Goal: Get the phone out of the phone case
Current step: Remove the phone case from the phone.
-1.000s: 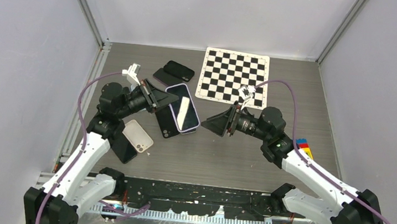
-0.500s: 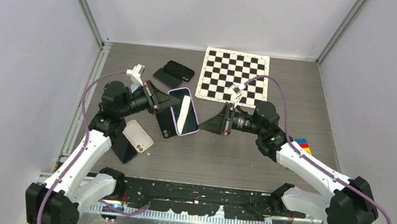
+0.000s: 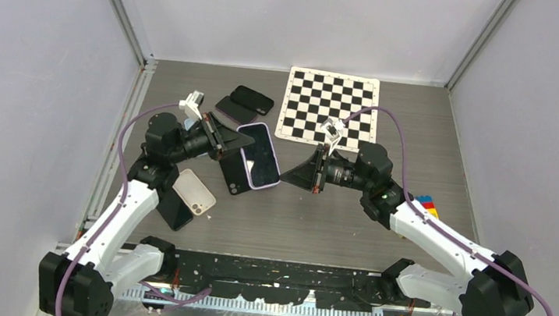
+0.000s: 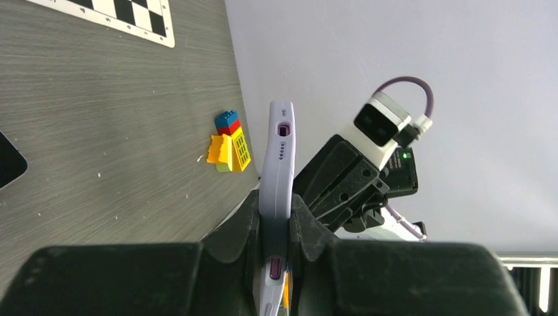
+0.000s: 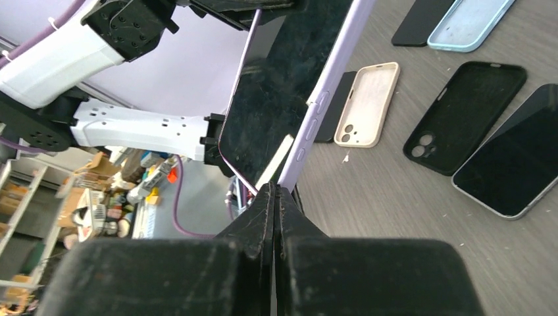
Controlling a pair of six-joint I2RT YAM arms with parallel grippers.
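**Cased phone (image 3: 259, 156) held up btwn L hand (image 3: 232, 144) & R hand (image 3: 284, 177)**

The phone sits inside its lilac case (image 4: 276, 171). It is held off the surface (image 3: 316, 225) btwn the two arms, dark screen up & tilted. L hand is clamped tight on one end of the case, w/ one finger on the screen side and one on the back. R hand's fingers are pressed fully together w/ no gap. Its tips are right at the case's lower corner; can't tell if any rim is pinched.

Left wrist view only:
- The case is seen edge-on, w/ a port slot and a row of small holes on its end edge.
- A button shows low down btwn the fingers (image 4: 306, 227).
- The R arm's wrist cam (image 4: 381, 122) is just behind the case.
- Coloured blocks (image 4: 228, 141) sit at the surface's edge, and a corner of the checkerboard mat (image 4: 125, 12) is in view.

Right wrist view only:
- Side buttons show along the case's lilac edge, next to the glossy screen.
- A beige case (image 5: 367, 105) lies hollow side up w/ nothing in it.
- A black case (image 5: 464, 118) w/ camera cut-outs lies near it.
- A pale blue case (image 5: 468, 23) is cut off by the frame.
- A bare phone (image 5: 507, 168) lies flat beside the black case.

Top view only:
- The black case lies directly under the held phone, w/ the beige one to its left.
- The mat lies at the back of the surface, and the blocks are near the R arm.
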